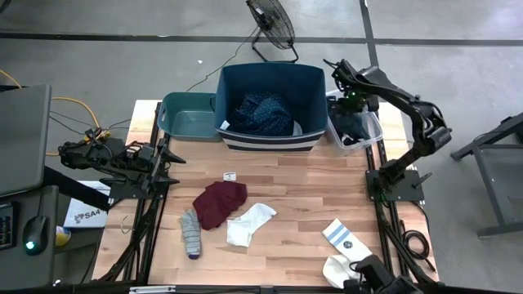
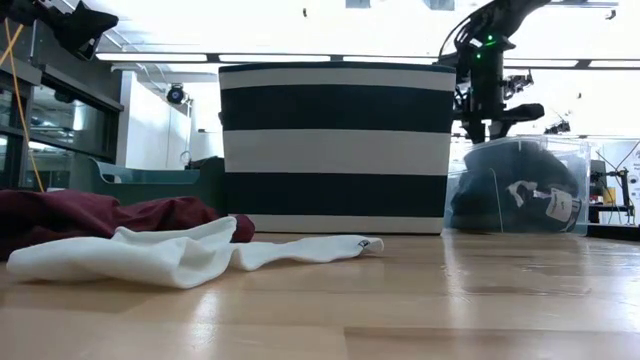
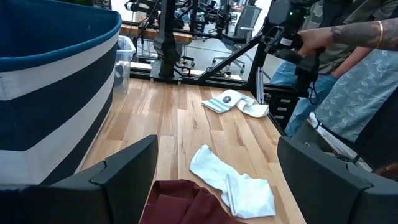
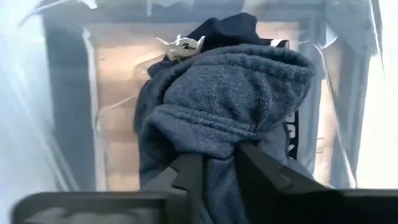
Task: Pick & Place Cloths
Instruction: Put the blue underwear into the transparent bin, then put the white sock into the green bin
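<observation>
My right gripper (image 1: 350, 102) reaches down into the clear bin (image 1: 372, 131) at the table's far right and is shut on a dark blue-grey cloth (image 4: 230, 93). A black piece with a white tag (image 4: 183, 45) lies beneath it. My left gripper (image 1: 172, 159) waits open at the table's left edge, near the teal bin (image 1: 186, 116). On the table lie a maroon cloth (image 1: 219, 202), a grey sock (image 1: 189, 233), a white sock (image 1: 249, 222) and another white sock (image 1: 339, 237) near the right corner. Navy dotted cloth (image 1: 265, 113) fills the striped navy bin (image 1: 270, 140). My right gripper pinches a bunched fold of the dark blue-grey cloth (image 4: 217, 163) between its two fingers (image 4: 186, 177), coming from above and pointing down. The cloth hangs bunched below the fingers inside the clear bin, its lower part on the black cloth (image 2: 515, 190) there.
Three bins stand in a row along the far edge. A fan (image 1: 271, 23) stands on the floor beyond them. A person's arm (image 3: 348, 31) shows past the table's right side in the left wrist view. Bare wood (image 1: 310, 184) lies between the cloths and the bins.
</observation>
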`<act>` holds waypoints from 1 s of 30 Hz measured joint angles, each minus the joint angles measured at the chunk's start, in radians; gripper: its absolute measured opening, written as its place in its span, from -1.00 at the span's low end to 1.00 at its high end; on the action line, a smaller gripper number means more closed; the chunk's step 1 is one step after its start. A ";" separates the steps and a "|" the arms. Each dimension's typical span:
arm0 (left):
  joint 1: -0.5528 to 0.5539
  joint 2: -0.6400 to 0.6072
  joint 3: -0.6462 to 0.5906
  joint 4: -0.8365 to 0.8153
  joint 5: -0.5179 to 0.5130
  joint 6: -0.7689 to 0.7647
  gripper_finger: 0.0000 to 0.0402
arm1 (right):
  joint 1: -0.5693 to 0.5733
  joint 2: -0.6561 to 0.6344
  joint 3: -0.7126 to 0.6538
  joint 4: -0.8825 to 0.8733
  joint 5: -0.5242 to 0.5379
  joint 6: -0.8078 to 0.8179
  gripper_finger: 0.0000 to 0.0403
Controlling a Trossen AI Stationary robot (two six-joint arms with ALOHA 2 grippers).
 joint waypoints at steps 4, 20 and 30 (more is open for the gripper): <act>0.000 0.000 0.000 0.000 0.000 0.000 0.61 | 0.000 -0.035 0.000 -0.002 -0.026 -0.001 -0.31; 0.000 0.000 0.000 0.000 0.000 0.000 0.61 | 0.046 -0.276 0.000 -0.073 -0.126 -0.074 0.16; 0.000 0.000 0.000 0.000 0.000 0.000 0.61 | 0.295 -0.404 0.000 -0.250 -0.151 0.023 0.15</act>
